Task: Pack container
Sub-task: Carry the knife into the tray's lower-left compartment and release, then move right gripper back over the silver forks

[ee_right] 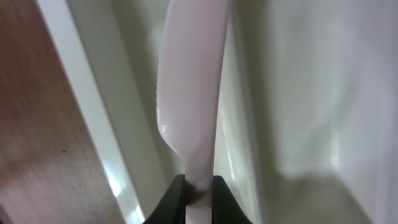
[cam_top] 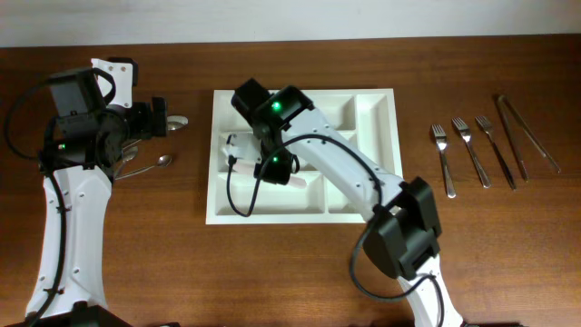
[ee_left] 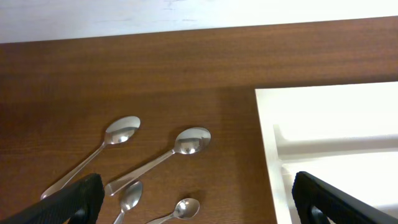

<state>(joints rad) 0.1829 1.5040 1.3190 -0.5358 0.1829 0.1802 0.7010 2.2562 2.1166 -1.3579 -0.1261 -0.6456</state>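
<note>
Clamping pale utensil [ee_right: 189, 93], right pincer [ee_right: 199, 186], over container [cam_top: 377, 118]

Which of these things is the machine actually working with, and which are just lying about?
In the job: large white plastic compartment tray; pale plastic knife-like utensil, gripped by the right pincer above the tray.

Lying about, probably waiting to be packed: silver metal spoons left of the tray; silver metal forks and two longer metal pieces right of it.

The white compartmented container [cam_top: 377, 127] lies flat, open side up, on the wooden table [cam_top: 508, 254].
</note>
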